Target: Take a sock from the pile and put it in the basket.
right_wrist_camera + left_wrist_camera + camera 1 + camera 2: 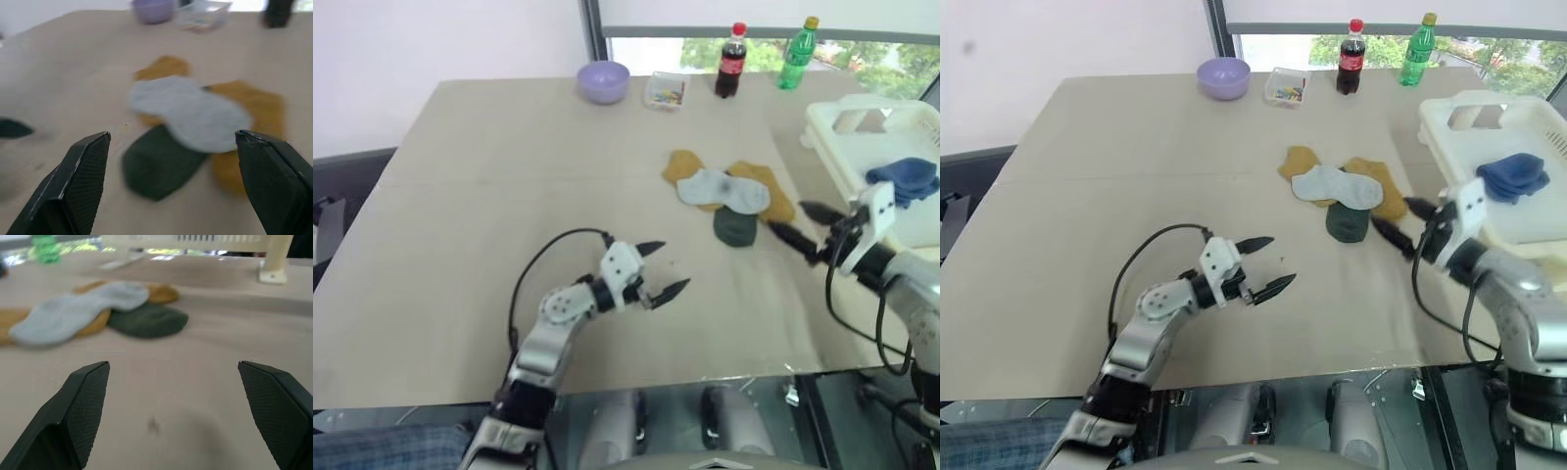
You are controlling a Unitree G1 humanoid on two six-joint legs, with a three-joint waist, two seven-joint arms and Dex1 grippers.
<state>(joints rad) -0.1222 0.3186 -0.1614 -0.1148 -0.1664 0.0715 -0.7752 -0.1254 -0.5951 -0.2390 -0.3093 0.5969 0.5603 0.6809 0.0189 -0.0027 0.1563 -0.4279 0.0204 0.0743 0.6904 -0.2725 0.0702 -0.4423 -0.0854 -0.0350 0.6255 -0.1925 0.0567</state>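
Sock (904, 180) lies in the basket (830, 132), upper right; your right gripper (800, 227), fingers spread and empty, is nearer than the spread left gripper (661, 269).

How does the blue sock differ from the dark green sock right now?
The blue sock lies bunched up inside the basket; the dark green sock lies flat on the table, at the edge of the pile. The green one is partly under a light grey sock; nothing covers the blue. Neither is held.
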